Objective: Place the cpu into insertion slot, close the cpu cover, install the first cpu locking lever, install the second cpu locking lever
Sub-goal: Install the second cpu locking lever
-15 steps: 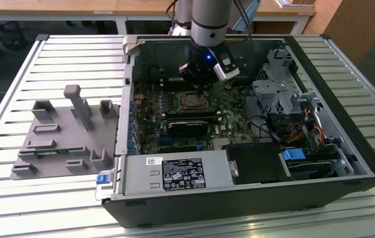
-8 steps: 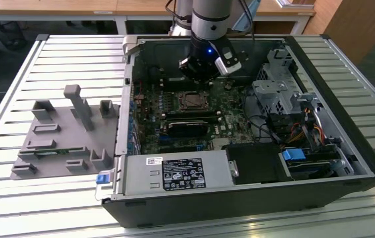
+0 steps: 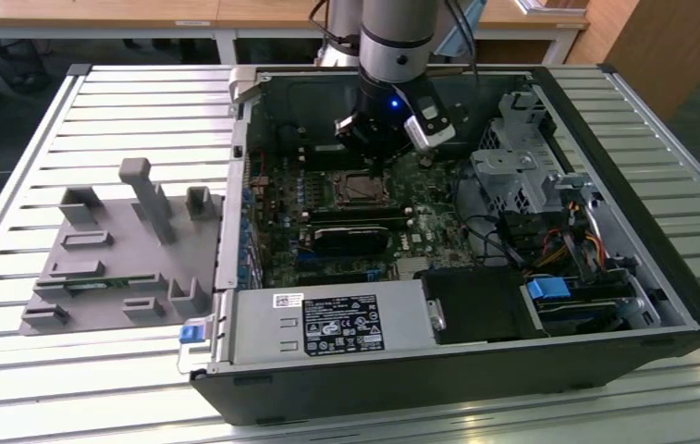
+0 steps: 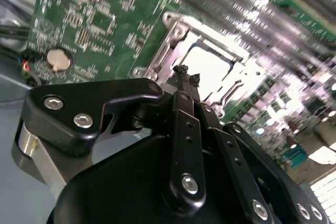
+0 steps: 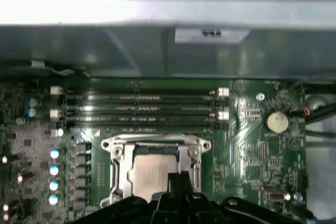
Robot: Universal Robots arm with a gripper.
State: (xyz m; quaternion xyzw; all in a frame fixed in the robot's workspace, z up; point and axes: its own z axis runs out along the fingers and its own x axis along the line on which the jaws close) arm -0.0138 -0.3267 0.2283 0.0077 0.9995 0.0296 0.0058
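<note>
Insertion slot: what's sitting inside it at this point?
The cpu lies inside the insertion slot, its pale top showing through the cpu cover. The gripper hides its near edge.

Workshop or lab: slatted metal workbench [image 3: 103, 102], opened computer case [image 3: 473, 370], grey parts fixture [image 3: 116, 259], wooden desks [image 3: 116, 14] behind.
</note>
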